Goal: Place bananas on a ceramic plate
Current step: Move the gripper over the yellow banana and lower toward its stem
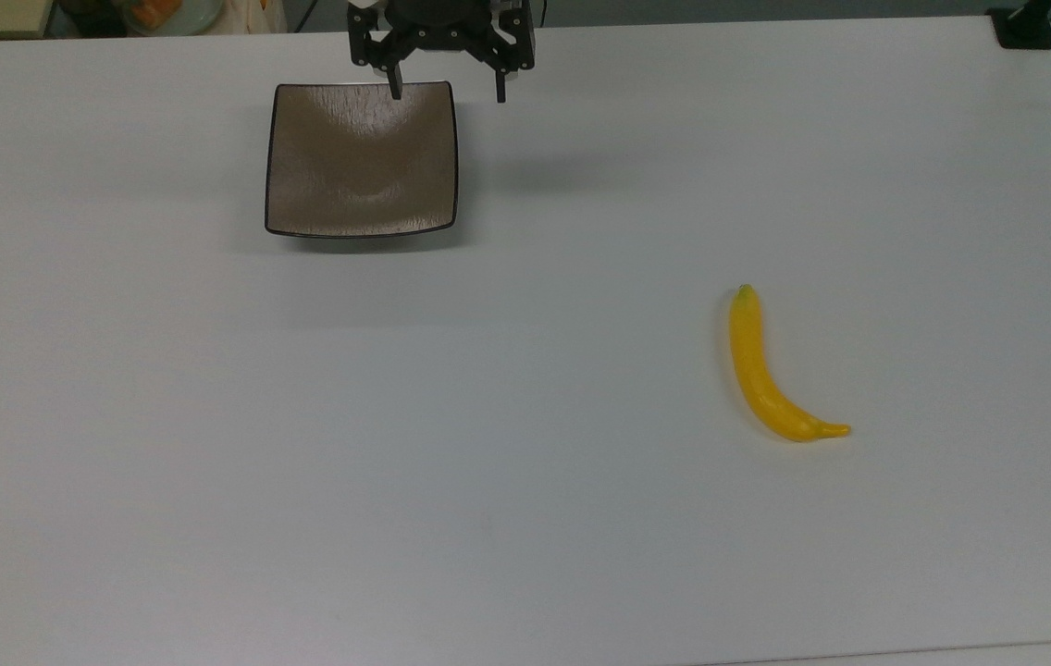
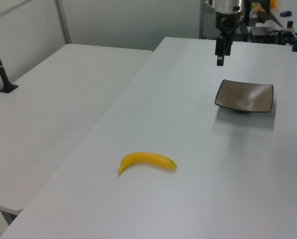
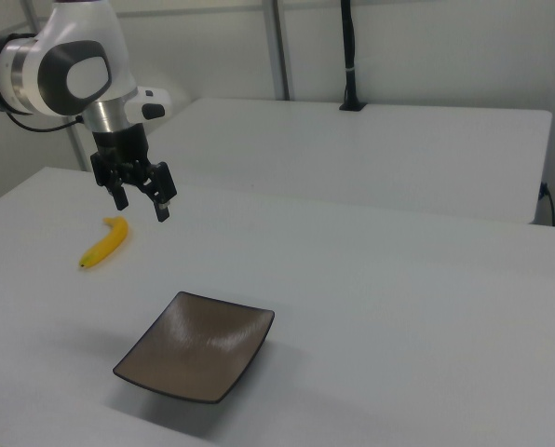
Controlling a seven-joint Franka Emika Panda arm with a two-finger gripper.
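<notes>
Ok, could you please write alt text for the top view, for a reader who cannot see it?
A yellow banana lies alone on a white table, toward the top view's right. A square brown plate sits empty near the far edge, toward the top view's left. The robot's black gripper hangs open by the plate's far right corner, holding nothing.

plate [image 1: 361,176] on table [image 1: 525,518], top view's upper left | banana [image 1: 766,377] well apart, lower right
</notes>
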